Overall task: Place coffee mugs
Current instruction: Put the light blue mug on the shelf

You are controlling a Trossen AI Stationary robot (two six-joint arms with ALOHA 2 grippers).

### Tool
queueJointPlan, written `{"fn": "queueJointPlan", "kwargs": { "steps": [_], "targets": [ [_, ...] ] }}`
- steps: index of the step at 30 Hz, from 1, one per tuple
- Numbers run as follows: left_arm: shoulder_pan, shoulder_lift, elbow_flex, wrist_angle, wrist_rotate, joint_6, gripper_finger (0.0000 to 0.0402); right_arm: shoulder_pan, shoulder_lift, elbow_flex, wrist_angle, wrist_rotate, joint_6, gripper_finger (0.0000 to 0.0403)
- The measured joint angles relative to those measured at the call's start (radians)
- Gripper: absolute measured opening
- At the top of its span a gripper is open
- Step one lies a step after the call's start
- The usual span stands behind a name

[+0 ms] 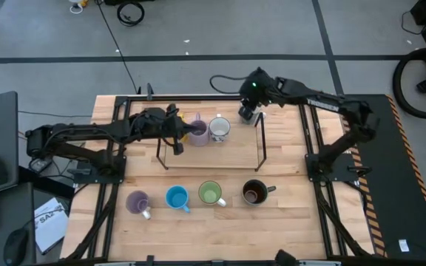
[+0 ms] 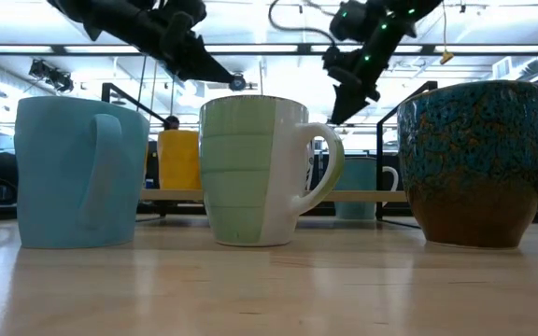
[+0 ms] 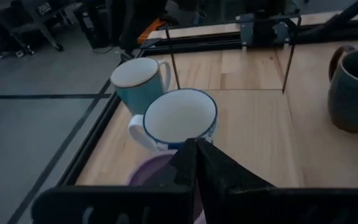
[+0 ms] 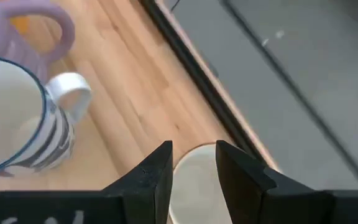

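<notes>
Your right gripper straddles the pale mug's rim at the back edge, jaws apart, apparently for release. Left gripper, pinched together, waits above the purple mug.

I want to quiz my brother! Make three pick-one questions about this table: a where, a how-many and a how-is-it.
1. The light green ceramic mug stands between: A) the bright blue ceramic mug and the dark brown glazed mug; B) two orange mugs; C) two spoons.
2. Mugs in that same row: A) two; B) four; C) seven.
3. The left gripper's fingers are: A) wide open; B) shut; C) missing.
Answers: A, those flank it; B, four stand lined up; B, its tips meet.
</notes>
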Motion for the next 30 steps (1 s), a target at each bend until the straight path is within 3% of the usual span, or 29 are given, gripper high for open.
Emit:
{"fn": "queueJointPlan", "kwargs": {
  "steps": [12, 20, 30],
  "targets": [
    [-0.001, -0.002, 0.000, -0.016, 0.001, -0.051, 0.0014, -0.092, 0.238, 0.256, -0.227, -0.096, 0.036, 0.0188],
    [0.000, -0.002, 0.000, -0.046, 0.001, -0.052, 0.0014, -0.091, 0.335, 0.340, -0.326, -0.096, 0.122, 0.0224],
    [0.000, -0.002, 0.000, -0.058, 0.001, -0.052, 0.0014, -0.087, 0.382, 0.342, -0.366, -0.116, 0.159, 0.0225]
  ]
}}
